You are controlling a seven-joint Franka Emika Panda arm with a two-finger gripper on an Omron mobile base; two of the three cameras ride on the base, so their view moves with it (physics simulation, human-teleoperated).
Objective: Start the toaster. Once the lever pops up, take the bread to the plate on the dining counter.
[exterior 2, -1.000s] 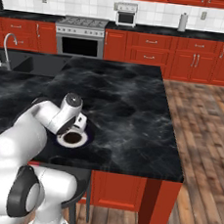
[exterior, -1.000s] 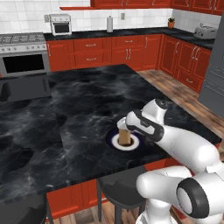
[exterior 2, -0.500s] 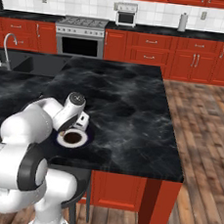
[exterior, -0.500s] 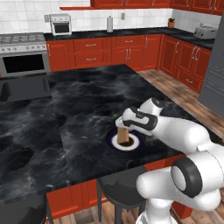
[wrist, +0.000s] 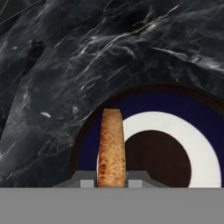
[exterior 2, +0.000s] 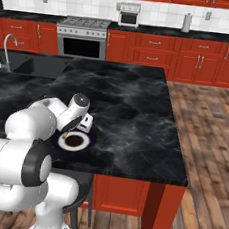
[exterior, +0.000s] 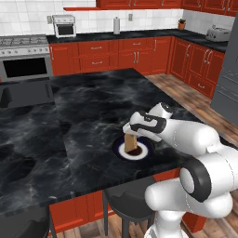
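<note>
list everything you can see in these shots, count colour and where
tan-brown toast slice: one, upright on edge, clamped in the gripper over the plate
round dark navy plate with white ring: one, near front edge of the island
black marble dining counter with white veins: one, red base, centre of room
boxy grey metal toaster: one, far right wall counter
silver toaster oven with dark door: one, back counter
steel range with black oven door: one, back wall
white paper towel roll: one, back counter
chrome tap: one, at the sink, left
black stools: two, under the island front
white arm's gripper: one, shut on the toast
</note>
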